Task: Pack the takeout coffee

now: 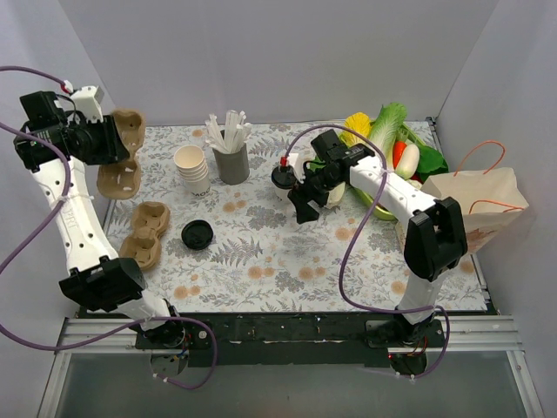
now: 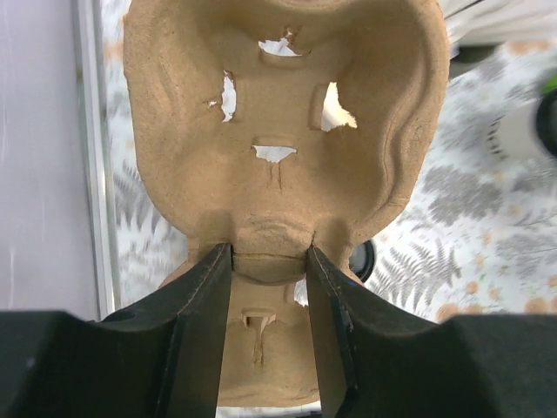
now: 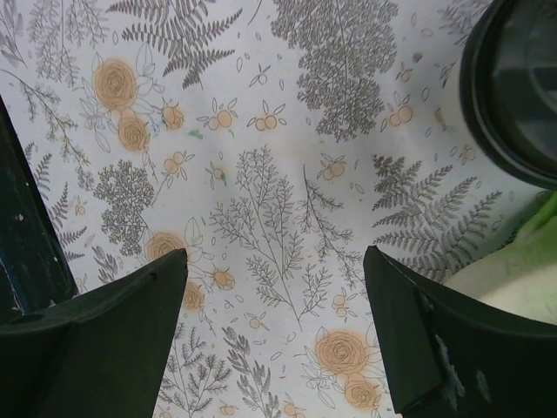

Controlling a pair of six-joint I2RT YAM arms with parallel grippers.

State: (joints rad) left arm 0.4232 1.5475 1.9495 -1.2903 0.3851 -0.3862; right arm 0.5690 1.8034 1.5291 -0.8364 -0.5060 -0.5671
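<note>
Start with the table [image 1: 287,261] under its flowered cloth, then the brown paper bag [image 1: 474,202] with orange handles at the right edge, next to a heap of vegetables [image 1: 392,144]

Next in size, see the cardboard cup tray [image 1: 122,152] at the back left, pinched at its middle ridge by the left gripper [image 2: 268,257], fingers drawn narrow onto the cardboard; lifted clear of the cloth

Note a second tray [image 1: 146,233] lying flat nearer the front, with a stack of lidless cups [image 1: 191,170] and a grey pot of straws [image 1: 231,155] further back

Smaller again, find the takeout coffee [image 1: 283,176] upright mid-table, lid on, just left of the vegetables

Right gripper [image 1: 303,202] close beside it, spread wide and holding nothing, with the coffee only in the upper right corner of the wrist view

Smallest, a loose black lid [image 1: 197,234] near the flat tray

Looks like a reach for the coffee: shift the open fingers across until the paper wall sits between them, come in level, close below the lid rim, squeeze lightly to avoid crushing or popping the lid, keep upright, mind the vegetables crowding behind
</note>
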